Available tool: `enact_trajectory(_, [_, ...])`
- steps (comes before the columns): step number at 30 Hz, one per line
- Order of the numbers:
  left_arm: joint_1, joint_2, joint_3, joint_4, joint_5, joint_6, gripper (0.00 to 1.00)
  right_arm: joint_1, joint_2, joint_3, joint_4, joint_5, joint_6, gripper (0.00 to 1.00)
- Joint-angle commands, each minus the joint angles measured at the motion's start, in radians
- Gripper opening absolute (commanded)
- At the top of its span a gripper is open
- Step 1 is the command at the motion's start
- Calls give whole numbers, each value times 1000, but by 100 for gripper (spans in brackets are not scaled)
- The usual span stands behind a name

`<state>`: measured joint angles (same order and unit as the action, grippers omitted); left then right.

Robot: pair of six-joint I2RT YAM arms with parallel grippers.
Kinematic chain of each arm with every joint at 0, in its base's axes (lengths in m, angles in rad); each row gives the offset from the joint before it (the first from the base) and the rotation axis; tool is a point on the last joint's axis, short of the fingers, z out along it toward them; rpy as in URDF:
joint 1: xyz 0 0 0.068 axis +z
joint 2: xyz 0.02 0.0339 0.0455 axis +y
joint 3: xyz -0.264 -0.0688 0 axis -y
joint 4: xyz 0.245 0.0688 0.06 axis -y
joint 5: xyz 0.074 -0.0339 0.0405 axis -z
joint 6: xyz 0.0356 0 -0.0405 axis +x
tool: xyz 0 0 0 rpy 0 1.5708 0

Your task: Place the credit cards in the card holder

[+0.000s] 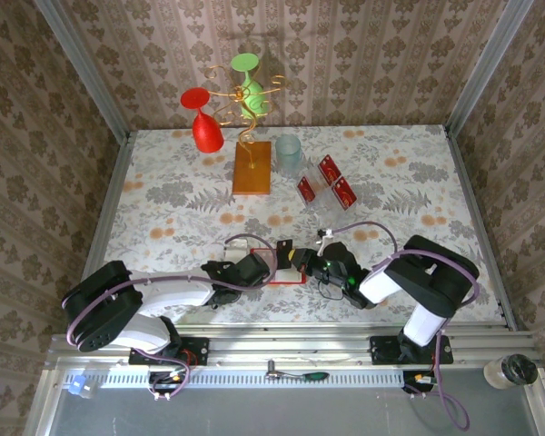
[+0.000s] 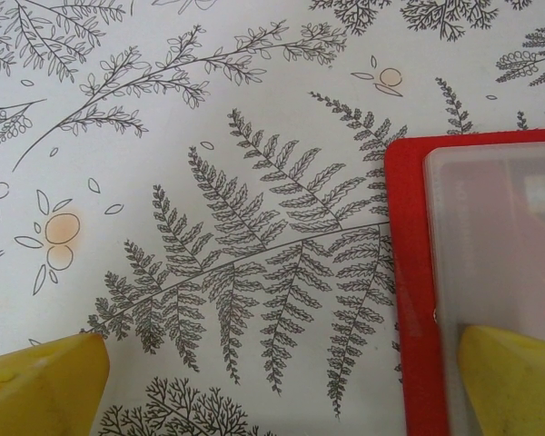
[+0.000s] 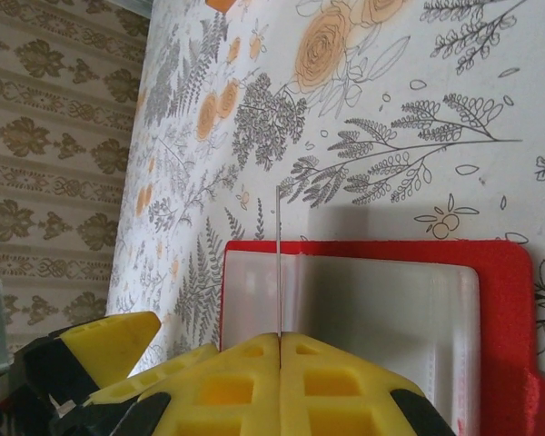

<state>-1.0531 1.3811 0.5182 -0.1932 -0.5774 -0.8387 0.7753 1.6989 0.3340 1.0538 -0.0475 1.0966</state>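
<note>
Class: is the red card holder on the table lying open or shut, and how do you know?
Open: the card holder lies flat with its pale inside, framed by a red border, facing up.

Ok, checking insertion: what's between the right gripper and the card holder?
A credit card, edge-on, clamped in the right gripper above the card holder; right wrist view.

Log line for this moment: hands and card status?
left hand: open, straddling card holder edge | right hand: shut on credit card, edge-on over open holder | three cards in clear stand

Damask-wallpaper walls (image 1: 372, 64), floral-print table (image 1: 163, 200), metal corner posts (image 1: 80, 64), alu rail (image 1: 291, 350) nr front
</note>
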Motion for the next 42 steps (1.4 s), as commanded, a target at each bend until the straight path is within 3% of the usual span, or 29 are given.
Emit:
enact_trajectory(1, [-7,2,-26,-36,-11,-11,100,13,38,28,66,47,-4,0])
enact_trajectory(22, [-15,10,-33,-26,-7,-20,100,34,137,32,161,57,64,0])
enact_trajectory(42, [-21,15,-41,-20,-9,-26,100,93,107,-1,118,152,110,0])
